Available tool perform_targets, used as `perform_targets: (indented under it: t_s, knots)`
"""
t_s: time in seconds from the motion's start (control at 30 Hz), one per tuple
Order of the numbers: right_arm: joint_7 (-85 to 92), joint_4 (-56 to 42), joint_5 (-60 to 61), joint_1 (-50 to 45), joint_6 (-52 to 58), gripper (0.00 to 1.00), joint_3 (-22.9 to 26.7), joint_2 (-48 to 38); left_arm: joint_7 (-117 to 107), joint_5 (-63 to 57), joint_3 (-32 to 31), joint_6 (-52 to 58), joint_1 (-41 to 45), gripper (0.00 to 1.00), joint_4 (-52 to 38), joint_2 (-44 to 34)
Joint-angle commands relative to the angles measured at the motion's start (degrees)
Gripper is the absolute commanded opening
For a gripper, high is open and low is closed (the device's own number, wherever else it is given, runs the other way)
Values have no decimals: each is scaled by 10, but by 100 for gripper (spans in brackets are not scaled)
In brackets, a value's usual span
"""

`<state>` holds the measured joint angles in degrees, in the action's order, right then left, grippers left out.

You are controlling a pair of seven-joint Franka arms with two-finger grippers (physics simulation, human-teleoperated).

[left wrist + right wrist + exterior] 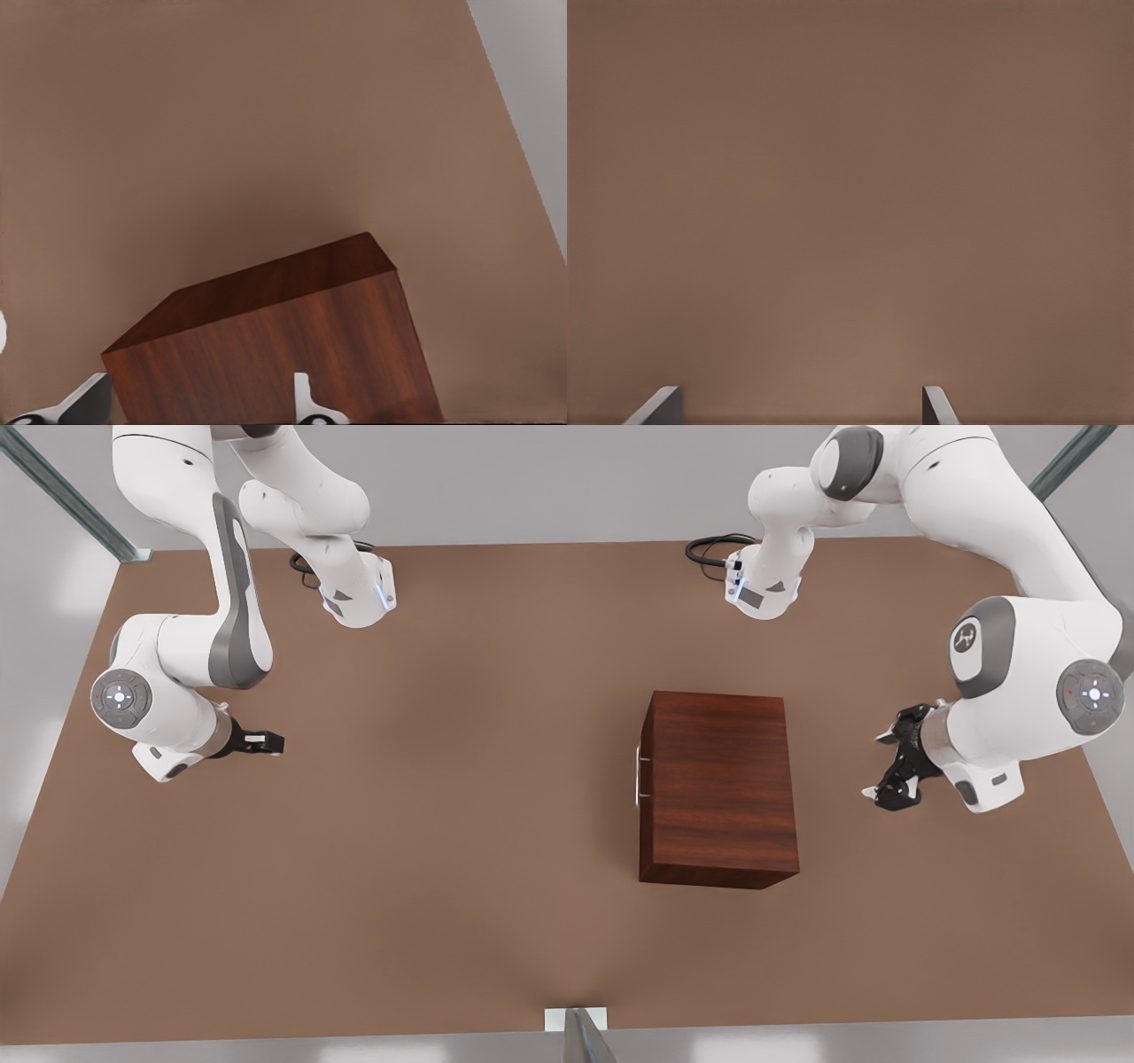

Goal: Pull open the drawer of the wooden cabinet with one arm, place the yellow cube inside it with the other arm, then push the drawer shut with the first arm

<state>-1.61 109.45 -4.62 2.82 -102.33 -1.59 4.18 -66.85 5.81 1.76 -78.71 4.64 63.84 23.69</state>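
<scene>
The wooden cabinet (719, 788) stands on the brown table (443, 824), toward the front view's right of the tabletop's middle. Its drawer (644, 779) is pushed fully in, the front panel flush with the cabinet's side that faces the front view's left, and the thin silver handle (638, 776) stands just off that panel. The left gripper (872, 763) hangs just beyond the cabinet's opposite side, the plain back, near it but apart from it, and its fingers (306, 400) are spread wide with nothing between them. From the left wrist view the cabinet's (275, 354) grained back and top sit right in front of those fingertips. The right gripper (270, 740) waits well away from the cabinet, across the table on the handle side, low over bare tabletop. In the front view it looks narrow, seen edge-on, yet the right wrist view shows its two fingertips (937, 405) set wide apart, holding nothing, with plain brown table (850, 195) ahead of them. I can't spot the yellow cube anywhere from here.
</scene>
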Motion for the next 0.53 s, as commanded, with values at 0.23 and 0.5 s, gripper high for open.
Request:
perform_targets:
  t_s: [0.23, 0.5]
  knots:
    - [7, 0, 0, 1, 1, 100, 0, 0, 768, 11, -37, -145, -9, 100, 193, -133]
    - [7, -3, 0, 1, 3, 100, 0, 1, 764, 15, -52, -144, -7, 100, 182, -124]
